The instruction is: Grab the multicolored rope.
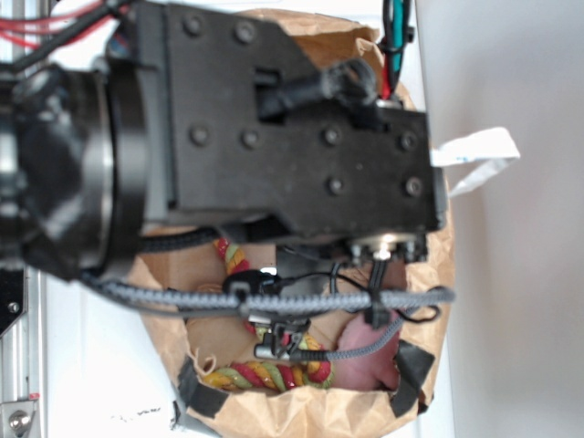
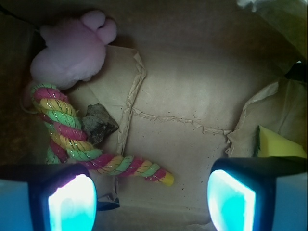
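The multicolored rope (image 2: 77, 139), twisted from red, yellow and pale green strands, lies bent on the floor of a brown paper bag (image 2: 192, 91); its yellow-tipped end points right at mid-frame. From outside, a stretch of the rope (image 1: 265, 374) shows near the bag's lower edge, under the arm. My gripper (image 2: 151, 199) hangs above the bag floor, open, its two glowing fingers (image 2: 72, 204) wide apart with nothing between them. The rope's end lies just above and between them, not touched.
A pink plush toy (image 2: 72, 50) sits at the bag's upper left, touching the rope. A dark rock (image 2: 98, 124) lies in the rope's bend. A yellow sponge (image 2: 279, 143) shows at the right behind a paper fold. The bag's walls (image 1: 438, 274) surround everything.
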Action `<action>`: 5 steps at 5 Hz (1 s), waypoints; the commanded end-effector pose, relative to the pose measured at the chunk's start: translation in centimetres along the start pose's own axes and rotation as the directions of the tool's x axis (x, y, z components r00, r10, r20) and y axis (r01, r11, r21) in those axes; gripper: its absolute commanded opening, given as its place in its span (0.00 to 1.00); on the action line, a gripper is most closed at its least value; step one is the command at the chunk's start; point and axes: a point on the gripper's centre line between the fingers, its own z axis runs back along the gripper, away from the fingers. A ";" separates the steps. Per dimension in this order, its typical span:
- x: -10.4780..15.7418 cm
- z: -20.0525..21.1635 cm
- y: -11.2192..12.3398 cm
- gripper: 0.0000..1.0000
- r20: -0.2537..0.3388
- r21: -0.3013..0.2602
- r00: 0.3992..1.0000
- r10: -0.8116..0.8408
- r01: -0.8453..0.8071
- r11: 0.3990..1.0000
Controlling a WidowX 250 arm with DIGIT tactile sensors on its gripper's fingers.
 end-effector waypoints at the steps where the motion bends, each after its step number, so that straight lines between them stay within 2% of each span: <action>1: -0.5 -0.5 -1.7 1.00 0.020 -0.140 0.973 -0.232 0.233 0.963; 2: -0.9 -1.1 -2.8 1.00 0.058 -0.213 0.921 -0.385 0.388 0.897; 3: -0.9 -1.3 -3.3 1.00 0.115 -0.231 0.860 -0.496 0.509 0.829; 5: 0.2 -4.4 -2.2 1.00 0.099 -0.192 0.813 -0.574 0.581 0.791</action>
